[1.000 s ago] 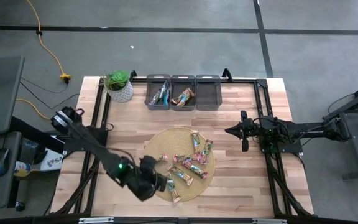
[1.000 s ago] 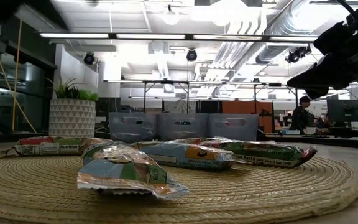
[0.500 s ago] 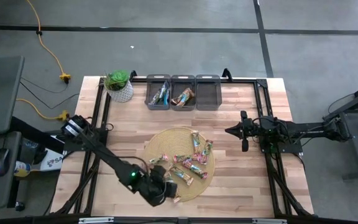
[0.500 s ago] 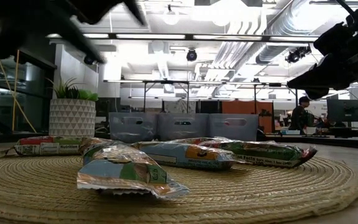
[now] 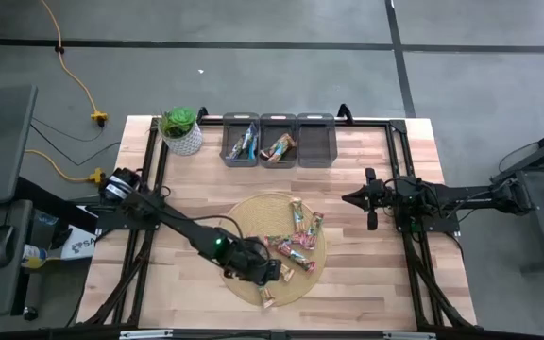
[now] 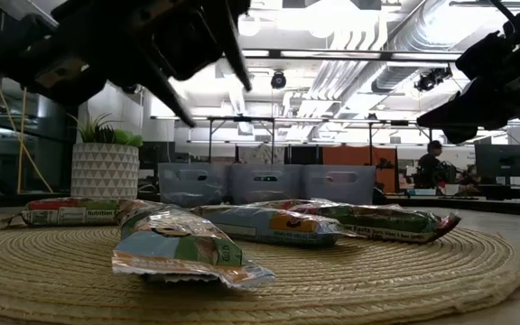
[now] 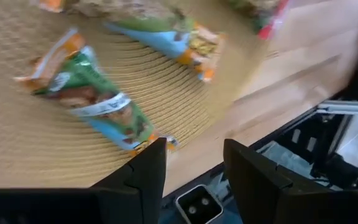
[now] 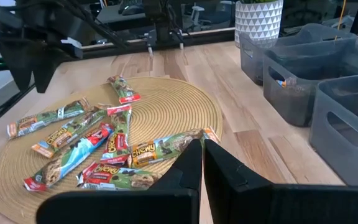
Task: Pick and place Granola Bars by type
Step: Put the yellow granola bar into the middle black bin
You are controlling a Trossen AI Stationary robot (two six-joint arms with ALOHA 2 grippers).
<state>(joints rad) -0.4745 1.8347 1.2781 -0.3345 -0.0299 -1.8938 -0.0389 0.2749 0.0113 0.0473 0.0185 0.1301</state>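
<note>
Granola Bars (image 5: 291,247) lie on the mat beneath the left pincer (image 5: 264,272).

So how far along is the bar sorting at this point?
Early. The left bin and middle bin each hold a bar or two; the right bin looks empty. The left gripper hangs open and empty over the woven mat; the right gripper waits shut beside it. Most granola bars still lie on the mat.
</note>
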